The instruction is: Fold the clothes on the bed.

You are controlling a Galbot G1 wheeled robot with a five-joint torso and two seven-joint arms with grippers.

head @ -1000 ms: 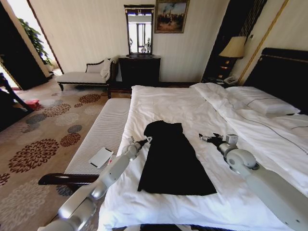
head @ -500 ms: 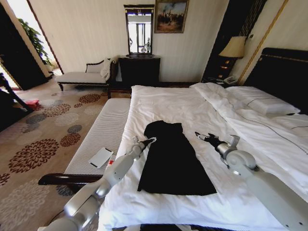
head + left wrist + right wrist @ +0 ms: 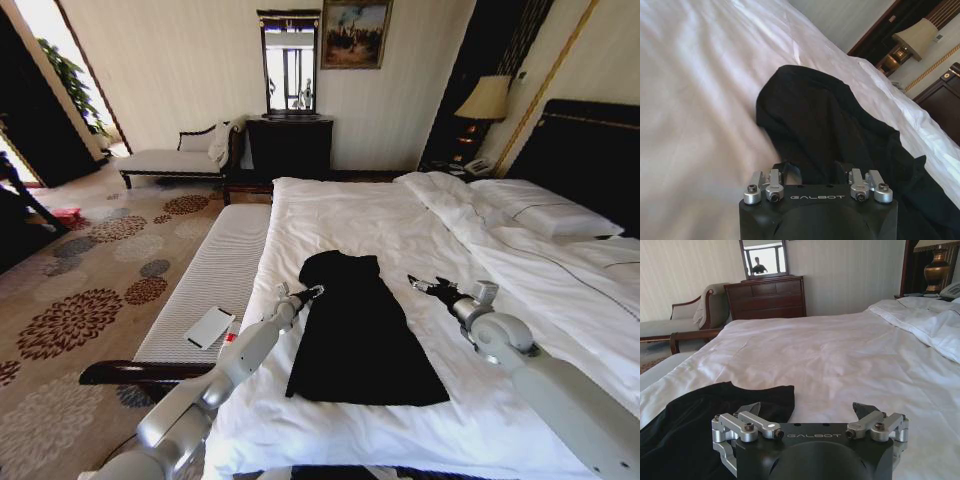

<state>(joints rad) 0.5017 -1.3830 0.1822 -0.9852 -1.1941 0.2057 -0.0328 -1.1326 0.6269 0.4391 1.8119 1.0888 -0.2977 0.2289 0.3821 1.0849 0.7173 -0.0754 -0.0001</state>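
Hotel-style bedroom, with the bed (image 3: 400, 225) taking up most of the head view in white sheets, pillows stacked toward the dark headboard on the right; the black T-shirt (image 3: 355, 325) lies spread flat on the sheet near the foot end, closer to the robot's left edge of the bed, narrow end pointing away from the robot and the wide end toward it; left gripper (image 3: 309, 293) sits right at the shirt's left edge up near the narrow end, and from the left wrist view its fingers (image 3: 785, 170) are spread apart with black fabric lying between them, though whether they actually touch the cloth is hard to say; right gripper (image 3: 425, 286) hovers over bare sheet just off the shirt's right side, fingers (image 3: 751, 409) apart and holding nothing, with the shirt's edge showing just beside one fingertip in the right wrist view; a ribbed grey bench (image 3: 215, 280) runs along the left side of the bed with a small white flat thing (image 3: 210, 327) lying on it; patterned carpet (image 3: 90, 290) beyond that.
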